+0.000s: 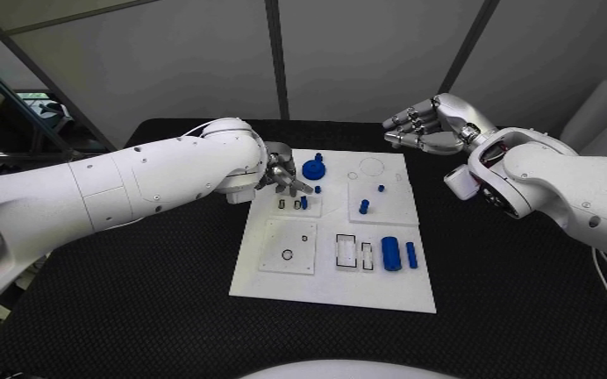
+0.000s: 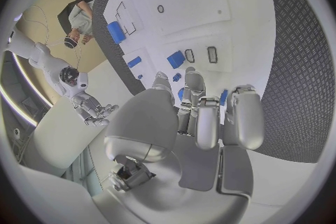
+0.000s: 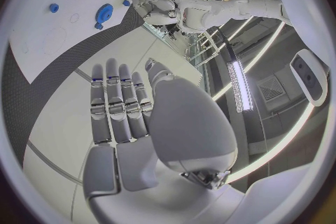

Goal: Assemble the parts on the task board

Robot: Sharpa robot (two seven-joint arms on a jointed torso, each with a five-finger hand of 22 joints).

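Your left hand hangs over the task board's far-left corner, fingers curled down beside a blue gear; whether they pinch a part, you cannot tell. Blue cylinders lie near the board's right edge. Your right hand hovers off the far-right corner, fingers loosely bent, holding nothing.
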